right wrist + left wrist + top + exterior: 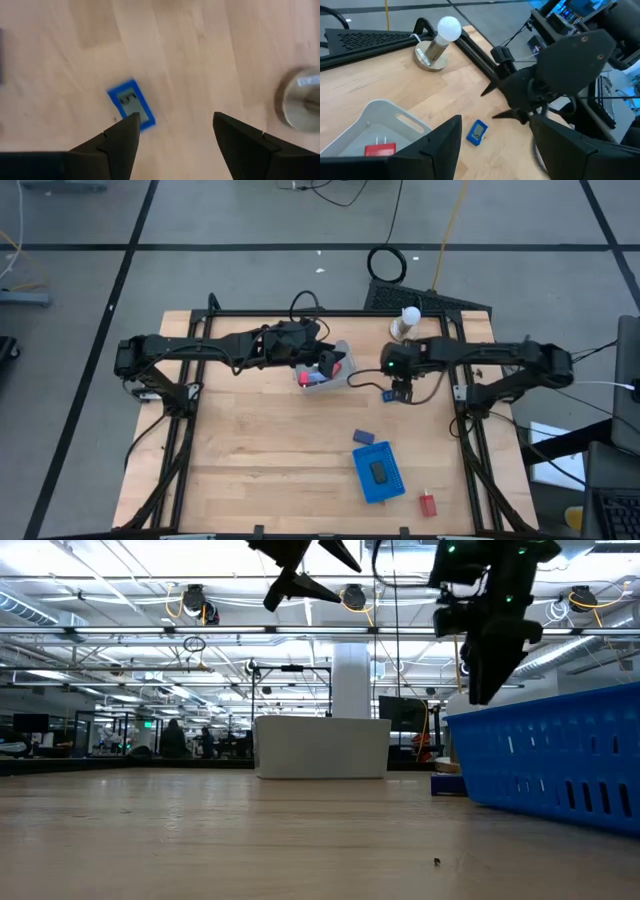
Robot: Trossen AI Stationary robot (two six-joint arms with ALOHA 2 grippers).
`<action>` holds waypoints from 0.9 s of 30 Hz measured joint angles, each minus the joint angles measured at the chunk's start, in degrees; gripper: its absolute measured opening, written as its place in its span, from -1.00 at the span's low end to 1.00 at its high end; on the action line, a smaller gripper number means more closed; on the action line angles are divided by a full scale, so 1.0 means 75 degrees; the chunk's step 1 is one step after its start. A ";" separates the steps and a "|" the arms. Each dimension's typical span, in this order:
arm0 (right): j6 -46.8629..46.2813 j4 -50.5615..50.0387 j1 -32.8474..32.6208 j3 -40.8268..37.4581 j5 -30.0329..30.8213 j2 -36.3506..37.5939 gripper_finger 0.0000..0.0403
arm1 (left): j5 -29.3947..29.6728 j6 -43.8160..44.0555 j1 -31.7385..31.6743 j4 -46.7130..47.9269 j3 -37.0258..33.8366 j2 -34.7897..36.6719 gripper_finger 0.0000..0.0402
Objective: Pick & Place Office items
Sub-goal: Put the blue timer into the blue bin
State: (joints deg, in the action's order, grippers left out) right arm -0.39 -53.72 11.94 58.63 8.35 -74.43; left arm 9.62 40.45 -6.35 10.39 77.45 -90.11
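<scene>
**Right arm lining up over a small blue piece while the left waits above the bin**

At centre-left of the high view the left gripper is hanging over the pale bin, fingers spread and holding nothing. It is probably parked there because the bin is where pieces are being dropped. A red block is lying inside the bin, showing at the lower left of the left wrist view.

Just right of centre, the right gripper is pointing straight down at the table, its fingers wide apart and empty. A small blue item with a pale face is lying flat on the wood directly beneath, beside one fingertip rather than centred in the gap, so the arm seems to be aligning before a descent. In the low view this gripper is sitting high above the table, not yet down.

Lower in the high view, right of centre, a dark blue block is resting on bare wood just above the blue tray, which is carrying a black piece. Further right, near the lower edge, a red piece is standing alone, well apart from the bin. A lamp bulb on a round base is sitting at the far edge, clear of the work
</scene>
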 joint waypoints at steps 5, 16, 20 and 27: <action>-0.0270 -0.0835 -0.0003 0.0381 0.0100 -0.0698 0.20 | -0.0002 -0.0020 0.0000 0.0218 0.0000 0.0000 0.21; -0.1685 -0.0934 -0.0003 0.0397 0.0090 -0.0811 0.20 | -0.0079 -0.0003 -0.0107 0.0248 0.0000 0.0000 0.21; -0.1173 -0.0927 -0.0006 0.0397 -0.0156 -0.0811 0.20 | -0.0083 -0.0103 -0.0152 0.0248 0.0000 0.0000 0.21; 0.0781 -0.0813 -0.0015 0.0397 -0.0118 -0.0808 0.21 | -0.0092 -0.0187 -0.0204 0.0247 0.0000 0.0000 0.21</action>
State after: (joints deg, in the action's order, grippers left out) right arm 5.47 -59.82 11.84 61.60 7.46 -80.49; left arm 8.93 39.04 -7.88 12.25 77.45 -90.11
